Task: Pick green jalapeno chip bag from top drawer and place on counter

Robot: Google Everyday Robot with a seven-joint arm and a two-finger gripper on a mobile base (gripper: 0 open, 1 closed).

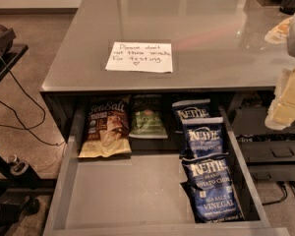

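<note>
The green jalapeno chip bag (148,117) lies at the back of the open top drawer (132,191), between a tan bag and a column of blue bags, its dark top band under the counter's edge. The counter (201,28) is glossy grey and carries a white handwritten note (139,57). My gripper (286,102) is cream-coloured and hangs at the right edge of the view, over the counter's front right corner. It is well to the right of the drawer and above it, and holds nothing that I can see.
A tan "Sea Salt" bag (105,129) lies left of the green bag. Several blue "Kettle" bags (206,173) run down the drawer's right side. Darker drawers with handles (280,154) stand to the right. Black equipment and cables (10,112) are on the floor at left.
</note>
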